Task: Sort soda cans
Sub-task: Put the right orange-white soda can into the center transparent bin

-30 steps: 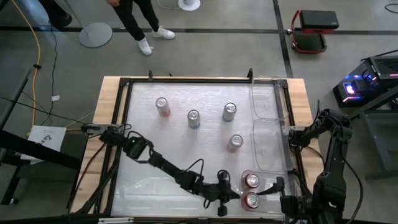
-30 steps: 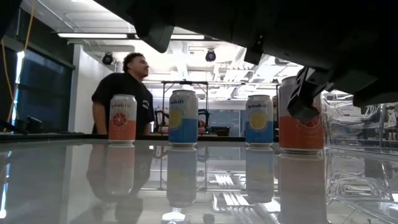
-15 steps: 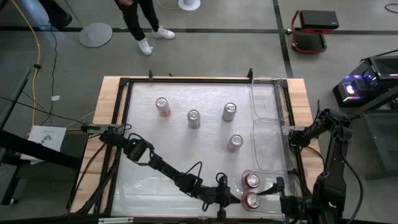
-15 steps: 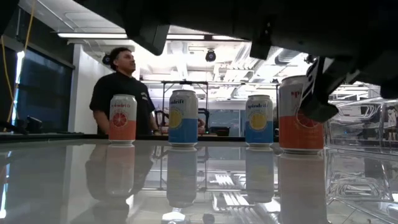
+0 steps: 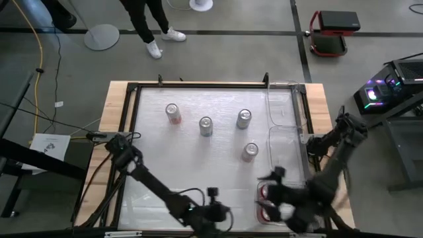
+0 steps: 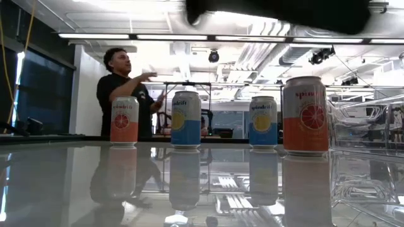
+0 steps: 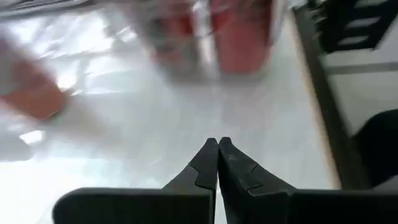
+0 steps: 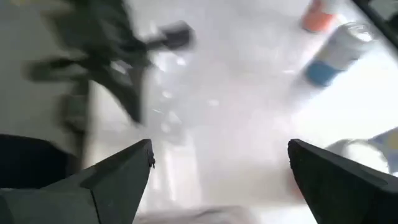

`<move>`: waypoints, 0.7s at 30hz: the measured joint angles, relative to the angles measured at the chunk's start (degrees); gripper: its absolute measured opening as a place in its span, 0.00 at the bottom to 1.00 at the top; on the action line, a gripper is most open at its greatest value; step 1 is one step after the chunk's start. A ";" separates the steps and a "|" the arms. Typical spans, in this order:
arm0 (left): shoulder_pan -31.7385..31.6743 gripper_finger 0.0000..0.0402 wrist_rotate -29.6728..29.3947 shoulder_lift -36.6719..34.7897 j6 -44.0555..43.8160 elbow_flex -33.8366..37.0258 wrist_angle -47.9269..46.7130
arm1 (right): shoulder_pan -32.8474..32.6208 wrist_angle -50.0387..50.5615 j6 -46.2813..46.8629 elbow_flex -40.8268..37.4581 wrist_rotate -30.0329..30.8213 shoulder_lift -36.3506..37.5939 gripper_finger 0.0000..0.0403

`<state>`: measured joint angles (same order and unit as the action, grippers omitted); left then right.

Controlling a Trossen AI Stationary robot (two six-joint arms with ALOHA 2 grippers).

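1. the left gripper (image 5: 213,213) sat at the lower middle of the high view, near the counter's (image 5: 152,125) bottom edge, its jaws pressed fully together and holding nothing.
2. the right gripper (image 5: 281,198) appeared at the lower right of the high view, blurred, over the two red-topped soda cans (image 5: 268,192) there; its jaws stood wide apart with nothing between them.
3. those two cans sat close together in the lower right; whether they touched could not be told.
4. four more cans stood upright across the upper middle of the counter: one (image 5: 173,113) at upper left, a second (image 5: 205,125) just right of it, a third (image 5: 244,118) further right, and a fourth (image 5: 250,151) below that.
5. clear plastic bins (image 5: 284,109) lined the counter's right side.
6. in the low view, a person (image 6: 123,88) stood behind the leftmost can.
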<state>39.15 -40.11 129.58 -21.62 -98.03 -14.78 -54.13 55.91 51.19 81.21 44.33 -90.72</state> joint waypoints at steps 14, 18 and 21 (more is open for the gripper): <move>3.46 0.00 -6.41 -15.05 -17.30 42.67 38.70 | 21.61 9.70 -20.66 -8.21 -8.24 22.87 0.88; 3.46 0.00 -6.64 -15.55 -16.00 47.25 48.72 | 22.38 -4.11 -25.10 -21.98 -10.27 33.70 0.88; 3.37 0.00 -6.94 -16.48 -14.06 47.63 49.84 | 24.12 -16.01 -28.11 -31.38 -12.39 39.89 0.88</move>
<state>42.52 -47.05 113.10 -35.68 -50.40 35.07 -30.01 39.90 23.08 49.83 31.94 -50.83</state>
